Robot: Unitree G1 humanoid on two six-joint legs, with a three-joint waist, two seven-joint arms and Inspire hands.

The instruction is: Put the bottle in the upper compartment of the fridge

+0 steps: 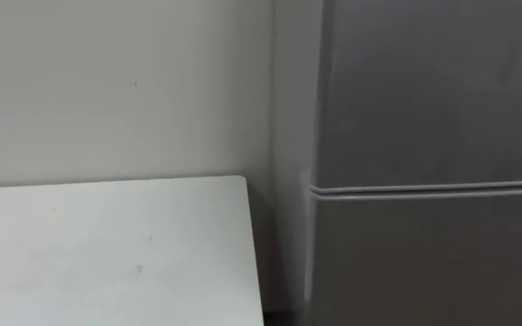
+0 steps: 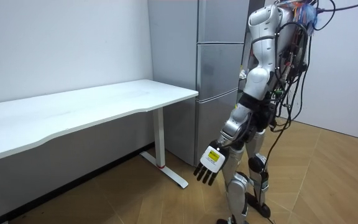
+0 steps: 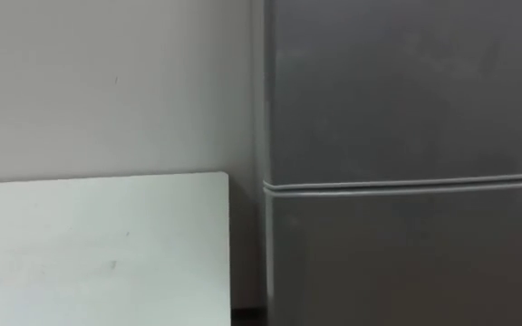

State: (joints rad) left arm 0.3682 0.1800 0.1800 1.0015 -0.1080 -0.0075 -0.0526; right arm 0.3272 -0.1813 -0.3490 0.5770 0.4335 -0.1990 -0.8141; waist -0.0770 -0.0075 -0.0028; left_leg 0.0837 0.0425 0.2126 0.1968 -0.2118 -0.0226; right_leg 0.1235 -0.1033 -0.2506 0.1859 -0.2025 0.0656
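A tall grey fridge [image 1: 433, 91] stands before me on the right, and its doors are closed. A pale seam [image 1: 424, 189] runs across the front between an upper door and a lower door [image 1: 433, 263]. In the room view I stand upright close to the fridge [image 2: 219, 68], facing it. My left hand [image 2: 209, 167] hangs low beside my leg with straight fingers and holds nothing.
A white table [image 1: 107, 244] stands against the wall to the left of the fridge, with a narrow dark gap between them. In the room view the table [image 2: 92, 106] reaches far towards the room view's left, above a wooden floor [image 2: 328, 180].
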